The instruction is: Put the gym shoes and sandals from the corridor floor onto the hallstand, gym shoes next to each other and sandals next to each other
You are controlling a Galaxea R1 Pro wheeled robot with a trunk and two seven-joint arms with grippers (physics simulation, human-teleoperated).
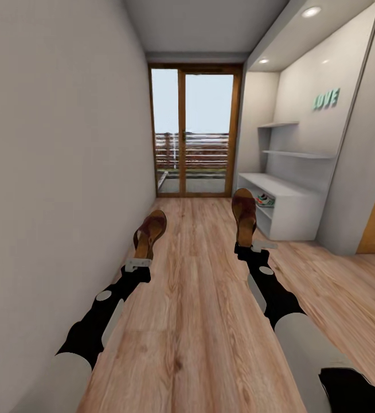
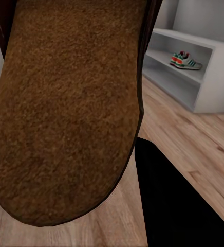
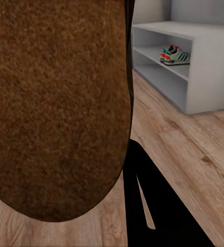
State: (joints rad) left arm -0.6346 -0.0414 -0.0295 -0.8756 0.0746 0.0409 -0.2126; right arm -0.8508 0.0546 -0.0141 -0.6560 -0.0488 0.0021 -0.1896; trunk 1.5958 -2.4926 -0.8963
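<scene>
Left gripper (image 1: pixel 137 264) clamped on a brown sandal (image 1: pixel 150 232), held off the corridor floor (image 1: pixel 199 310) near the left wall, toe pointing ahead and up. Right gripper (image 1: pixel 250 248) clamped on the second brown sandal (image 1: pixel 244 215), raised likewise, just in front of the hallstand (image 1: pixel 288 215). Jaws of both sit at the heel ends.

Left wrist view: sandal upper side is a coarse brown, felt-like insole with a darker rim. Right wrist view: same texture on the other insole (image 3: pixel 58 103).

Gym shoes (image 1: pixel 265 200): cream-white with green stripes and red-orange patches, lying in the upper shelf compartment of the hallstand, toward its near end; seen in the left wrist view (image 2: pixel 186 60) and the right wrist view (image 3: pixel 174 55). Whether one shoe or two lie there cannot be told.

Writing: teal letters "LOVE" (image 1: pixel 326 100) on the wall above the upper shelves.

Open room: bare plank floor runs between the two arms to the glass balcony door (image 1: pixel 194 133). Hallstand top bare.
</scene>
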